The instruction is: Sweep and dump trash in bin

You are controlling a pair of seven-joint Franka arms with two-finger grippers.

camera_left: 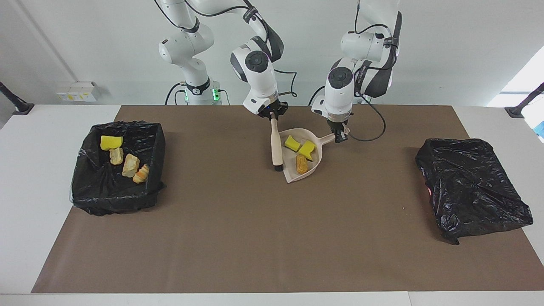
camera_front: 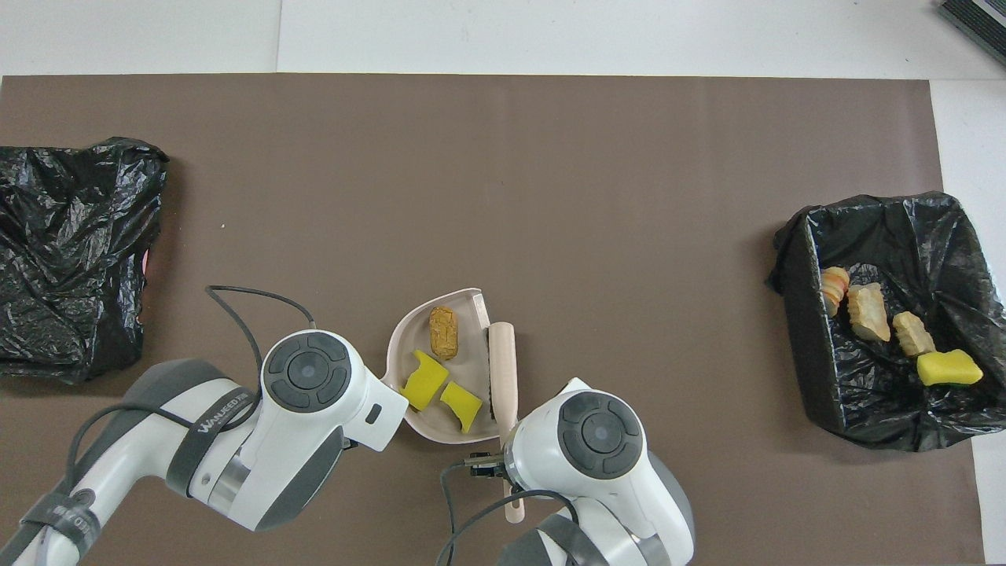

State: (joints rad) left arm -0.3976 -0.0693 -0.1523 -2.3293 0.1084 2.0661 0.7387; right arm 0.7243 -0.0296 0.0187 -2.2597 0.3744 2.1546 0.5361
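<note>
The beige dustpan (camera_left: pixel 293 171) sits on the brown mat close to the robots and also shows in the overhead view (camera_front: pixel 409 338). In it lie two yellow sponge bits (camera_left: pixel 292 143) (camera_left: pixel 307 148) and a tan-orange chunk (camera_left: pixel 301 164). My left gripper (camera_left: pixel 340 137) is shut on the dustpan's handle. My right gripper (camera_left: pixel 273 115) is shut on the handle of a beige brush (camera_left: pixel 275 146), whose dark bristles stand against the pan's side. In the overhead view my left gripper is hidden under its wrist. Other trash lies in the bin: a yellow bit (camera_left: pixel 111 142) and three tan chunks (camera_left: pixel 130 165).
The bin (camera_left: pixel 159 157), lined with a black bag, stands at the right arm's end of the table. A crumpled black bag (camera_left: pixel 471 187) covers something at the left arm's end. The brown mat (camera_left: pixel 255 238) stretches away from the robots past the dustpan.
</note>
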